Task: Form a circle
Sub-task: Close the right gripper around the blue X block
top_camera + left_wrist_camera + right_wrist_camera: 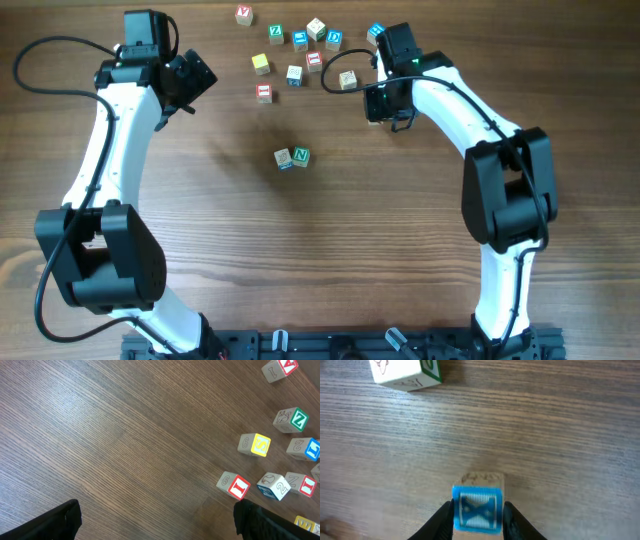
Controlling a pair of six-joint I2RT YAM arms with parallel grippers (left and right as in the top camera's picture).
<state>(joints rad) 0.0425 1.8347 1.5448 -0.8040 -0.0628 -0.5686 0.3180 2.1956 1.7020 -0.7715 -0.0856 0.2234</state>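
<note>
At the near edge of the bench (230, 230): a dark mounting rail (340, 345) carries both arm bases. It appears in the overhead view only.

Mid-bench: the circle, so far only a pair of cubes (292, 157), touching side by side.
- The green N cube (301, 156) is on the right and a pale blue-edged cube (284, 159) on the left.
- Only the overhead view shows them; neither wrist view takes them in.
- Bare wood lies all round: wide toward the rail, wide to the left, and a narrower band before the far scatter.
- The pair stands well apart from both tools.

Far left: the left tool (195, 78), jaws spread wide with nothing between them.
- Its wrist view shows the fingers (55, 520) at the bottom corners with bare wood between.
- That view also gives letters too small to read from overhead: red I cube (234, 484), yellow S cube (255, 444), green Z cube (291, 420).
- The red A cube (280, 369) is cut by the frame's top edge.

Far centre: a loose scatter of cubes (300, 50), about ten, mostly apart, close to the overhead frame's far edge. A black cable (330, 78) loops just beside a pale one.

Far right: the right tool (478, 506), clamped on the blue X cube (477, 512) with a finger against each side.
- Only the wrist view shows this grip; overhead, just a pale corner of the cube shows by the fingers.
- Whether the cube is lifted or resting on the bench cannot be told.
- Beyond it and apart, a green-edged cube (405, 372) is cut by the frame's top.
</note>
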